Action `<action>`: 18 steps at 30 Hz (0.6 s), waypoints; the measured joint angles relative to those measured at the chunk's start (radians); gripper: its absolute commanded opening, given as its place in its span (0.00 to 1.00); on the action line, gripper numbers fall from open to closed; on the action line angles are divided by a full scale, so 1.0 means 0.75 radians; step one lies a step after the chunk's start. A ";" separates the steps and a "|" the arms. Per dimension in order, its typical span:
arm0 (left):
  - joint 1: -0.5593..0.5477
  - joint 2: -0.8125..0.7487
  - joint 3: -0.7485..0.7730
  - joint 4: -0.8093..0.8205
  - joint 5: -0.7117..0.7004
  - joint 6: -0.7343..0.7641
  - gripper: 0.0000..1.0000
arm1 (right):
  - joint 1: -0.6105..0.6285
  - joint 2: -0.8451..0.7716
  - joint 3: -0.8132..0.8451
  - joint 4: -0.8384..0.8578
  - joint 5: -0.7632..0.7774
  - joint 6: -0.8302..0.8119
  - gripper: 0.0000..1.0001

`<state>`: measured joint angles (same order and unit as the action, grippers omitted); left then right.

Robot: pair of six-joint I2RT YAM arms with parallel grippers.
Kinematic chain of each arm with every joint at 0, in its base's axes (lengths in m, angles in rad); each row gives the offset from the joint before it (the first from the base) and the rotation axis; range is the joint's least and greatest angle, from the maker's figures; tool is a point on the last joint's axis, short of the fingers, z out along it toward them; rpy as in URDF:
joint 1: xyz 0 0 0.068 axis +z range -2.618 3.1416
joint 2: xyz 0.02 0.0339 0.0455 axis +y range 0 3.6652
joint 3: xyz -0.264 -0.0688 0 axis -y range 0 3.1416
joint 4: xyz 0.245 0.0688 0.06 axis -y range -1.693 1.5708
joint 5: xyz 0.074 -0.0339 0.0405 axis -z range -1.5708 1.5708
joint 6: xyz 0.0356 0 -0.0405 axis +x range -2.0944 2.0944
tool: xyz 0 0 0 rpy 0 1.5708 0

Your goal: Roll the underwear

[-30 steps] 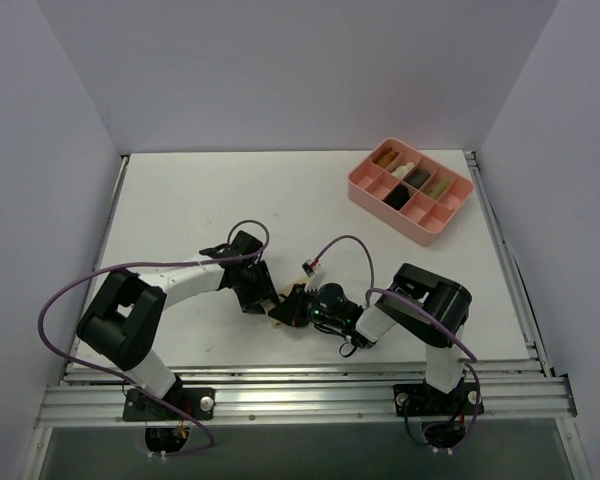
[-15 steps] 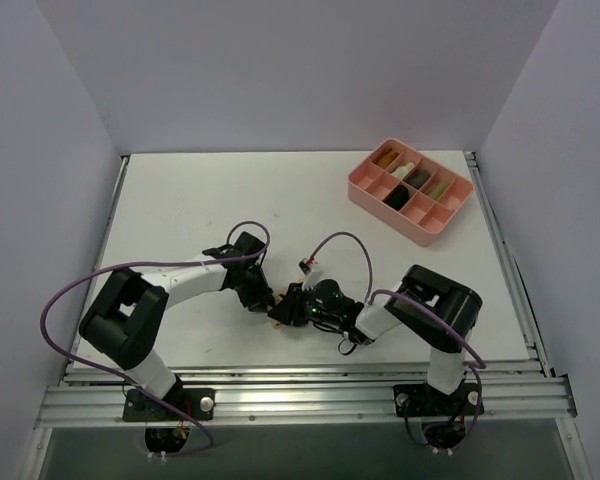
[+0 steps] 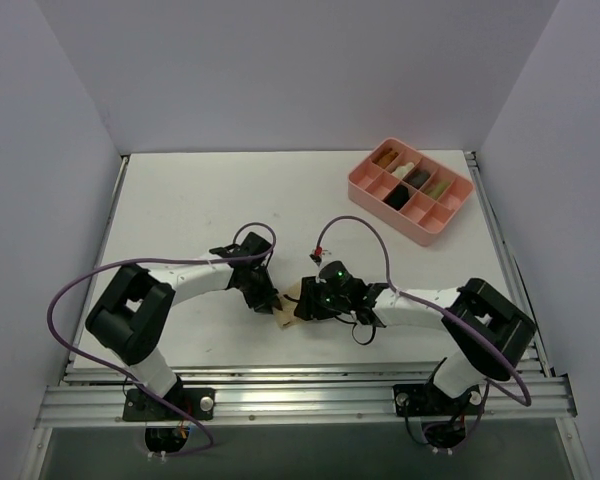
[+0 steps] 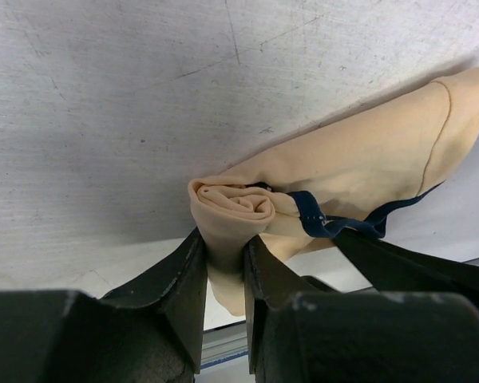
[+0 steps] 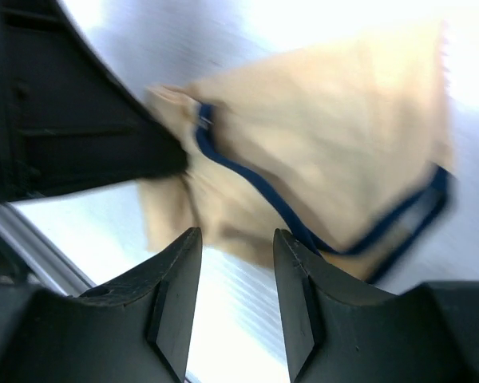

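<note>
Underwear (image 3: 284, 317) lies on the counter (image 3: 180, 200) close to its near edge, between the two arms. One end is wound into a small tight roll; the rest spreads out flat, with the dark trim running along its border.

The left claw (image 4: 223, 259) is clenched on the rolled end, its fingers (image 4: 180, 279) pressed into the cloth from both sides. The right claw (image 5: 235, 263) hangs just beside the flat part with its fingers apart and nothing between them. That view is blurred, so I cannot tell whether a fingertip brushes the cloth.

As I judge it, the roll is only begun, and most of the cloth has yet to be wound.

Risks from here:
- The roll is pinched at one end only. A pull or twist by the left claw could draw the inner turns out into a cone, or let them spring loose.
- With the flat tail unheld, it may drag along rather than wrap, leaving a slack, lopsided roll.
- A right claw closing on the thin trim alone could stretch or bunch the edge.
- The claws work very near each other, so a careless move could knock them together.
- The counter edge is close, and the cloth could slip over it.
</note>
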<state>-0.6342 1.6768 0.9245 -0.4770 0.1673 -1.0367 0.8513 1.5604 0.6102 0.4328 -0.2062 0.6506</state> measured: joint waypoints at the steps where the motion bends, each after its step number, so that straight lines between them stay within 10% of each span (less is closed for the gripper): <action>1: 0.000 0.002 0.001 -0.003 0.001 0.000 0.15 | -0.005 -0.024 0.000 -0.056 0.009 -0.007 0.36; 18: -0.002 0.065 0.140 -0.220 -0.108 0.000 0.14 | -0.041 0.095 0.201 -0.316 0.144 -0.116 0.28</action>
<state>-0.6353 1.7256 1.0298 -0.6418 0.0860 -1.0367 0.8204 1.6314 0.7612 0.1955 -0.0982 0.5632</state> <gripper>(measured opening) 0.283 0.282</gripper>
